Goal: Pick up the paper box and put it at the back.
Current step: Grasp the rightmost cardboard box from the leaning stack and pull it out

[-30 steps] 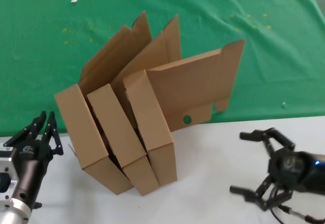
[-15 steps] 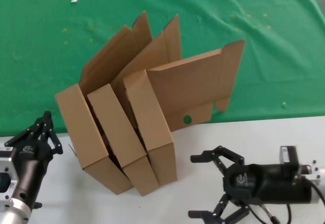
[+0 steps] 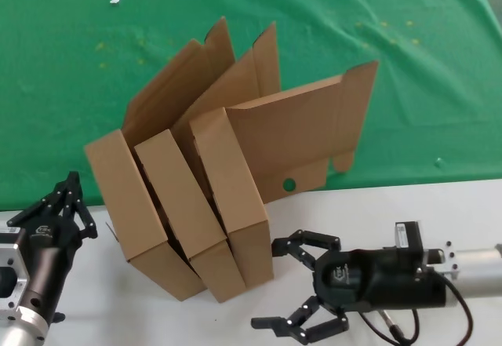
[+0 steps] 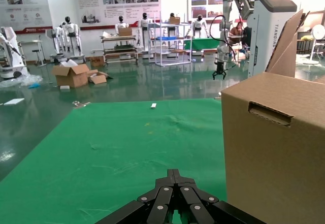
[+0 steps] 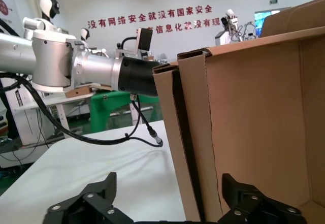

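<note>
Right gripper (image 3: 302, 287) has slid in from the table's right edge, fingers spread, lining up on the brown corrugated paper box (image 3: 235, 193). Left gripper (image 3: 59, 209), clenched, waits near the front-left corner.

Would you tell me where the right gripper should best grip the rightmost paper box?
Probably the near end wall of the paper box, approached from the robot's right. That box leans on edge, its narrow end resting on the table, and the right gripper is open beside it.
</note>
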You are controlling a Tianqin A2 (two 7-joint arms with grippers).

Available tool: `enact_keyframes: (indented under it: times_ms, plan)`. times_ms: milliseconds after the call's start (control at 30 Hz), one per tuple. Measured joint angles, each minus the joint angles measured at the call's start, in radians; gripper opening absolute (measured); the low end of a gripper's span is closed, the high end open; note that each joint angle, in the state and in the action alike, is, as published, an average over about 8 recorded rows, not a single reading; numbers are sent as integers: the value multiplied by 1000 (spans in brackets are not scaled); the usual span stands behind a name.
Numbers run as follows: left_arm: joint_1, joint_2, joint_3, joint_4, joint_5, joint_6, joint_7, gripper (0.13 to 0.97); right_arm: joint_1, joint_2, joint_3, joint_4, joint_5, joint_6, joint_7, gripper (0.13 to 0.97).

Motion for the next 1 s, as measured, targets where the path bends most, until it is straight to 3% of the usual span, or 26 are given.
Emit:
enact_keyframes:
  times_ms: [333,600,900,1000]
  plan:
    - [0,0,0,0,0,0,0,145,23,-41,147,-43,-156,7,-24,609]
    - [0,0,0,0,0,0,0,145,41,-35,235,-50,-261,20,-32,399]
    - [0,0,0,0,0,0,0,144,51,-19,314,-51,-349,33,-36,252]
    - [0,0,0,0,0,0,0,144,51,-14,342,-51,-374,30,-37,252]
